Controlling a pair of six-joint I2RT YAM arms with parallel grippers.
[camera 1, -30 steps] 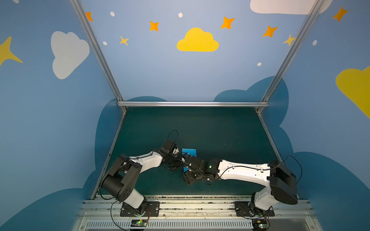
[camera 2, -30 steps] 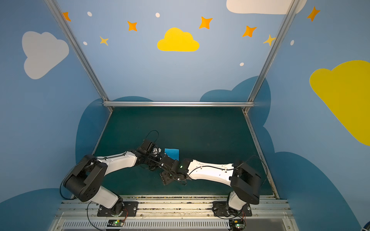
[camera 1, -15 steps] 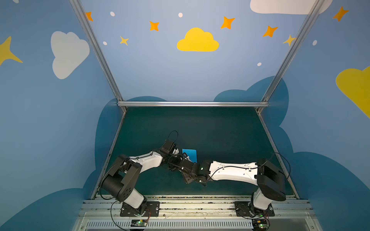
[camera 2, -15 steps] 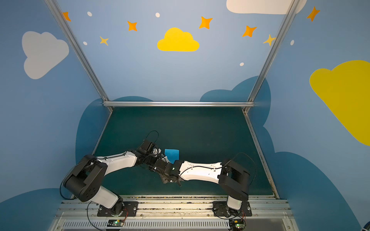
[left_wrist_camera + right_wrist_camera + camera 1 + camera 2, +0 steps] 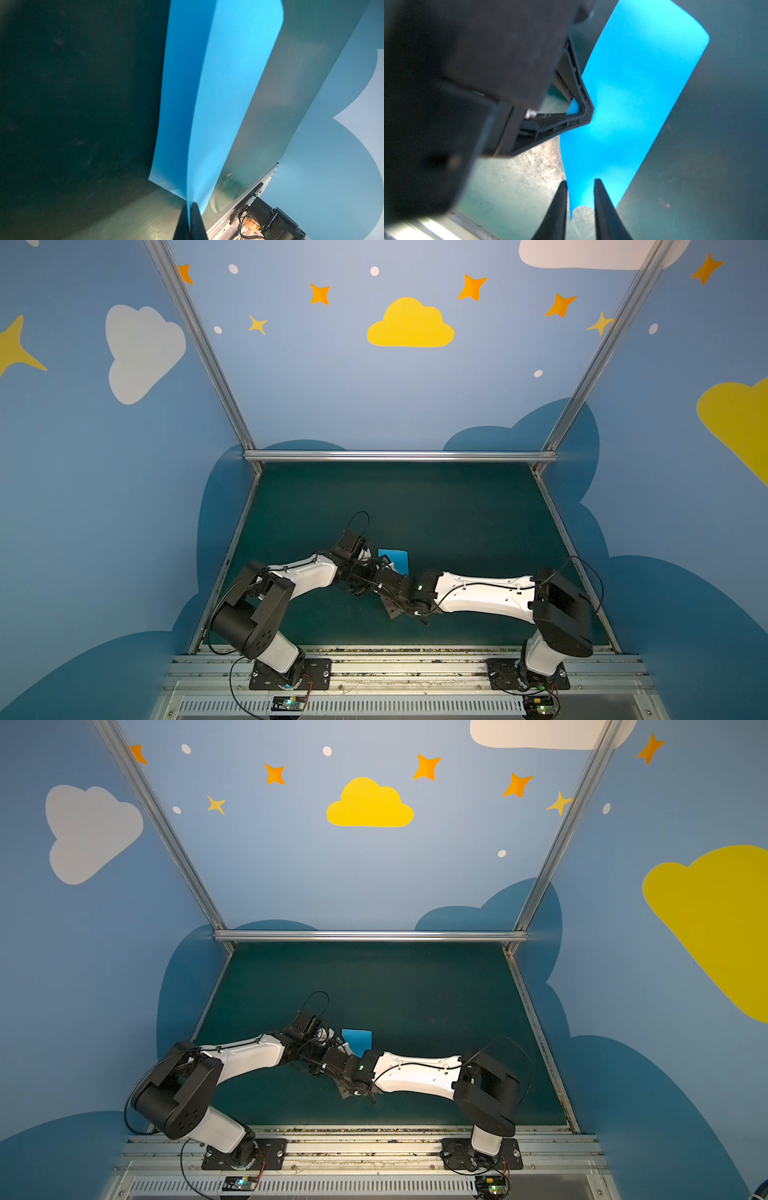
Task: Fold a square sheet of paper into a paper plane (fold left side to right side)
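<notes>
We are pinching the square sheet of paper (image 5: 228, 83) in our left tool (image 5: 190, 205), holding its edge above the surface (image 5: 62, 104); our right tool (image 5: 580, 182) is straddling a corner, jaws narrowly apart.

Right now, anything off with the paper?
No tear visible. The square sheet of paper is bowed, part lifted off the mat, pinched at an edge by the left end effector; the right end effector straddles its edge, jaws apart.
</notes>
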